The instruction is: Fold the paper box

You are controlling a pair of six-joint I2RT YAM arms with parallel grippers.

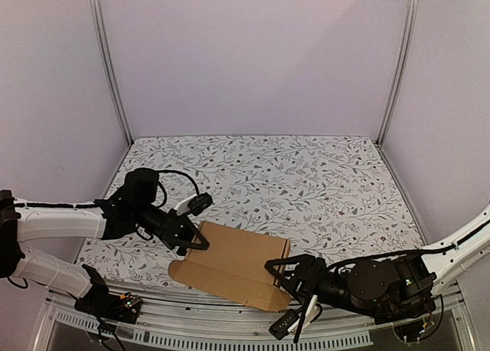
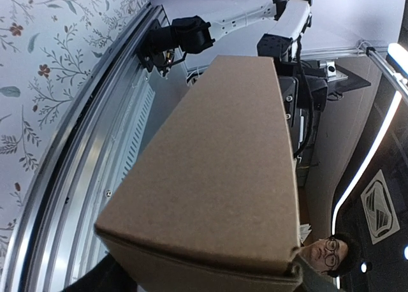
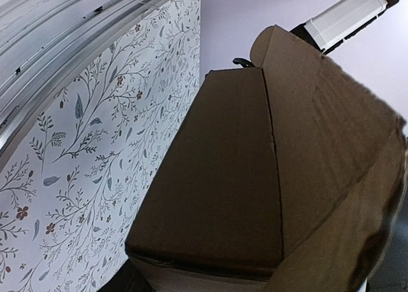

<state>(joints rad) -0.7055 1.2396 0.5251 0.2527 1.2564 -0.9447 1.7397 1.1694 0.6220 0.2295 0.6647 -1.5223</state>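
Above the floral tabletop [image 1: 306, 175]: paper box [image 1: 233, 263] lengthwise left-right.

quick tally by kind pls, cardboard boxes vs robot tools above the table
paper box: 1
robot tools: 2 (left tool, right tool)
total: 3

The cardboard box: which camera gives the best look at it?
The top external view. It shows nearly the whole cardboard box, partly folded, near the table's front edge, with a rounded flap sticking out at its left. Both wrist views are too close and show only plain brown panels and a fold edge.
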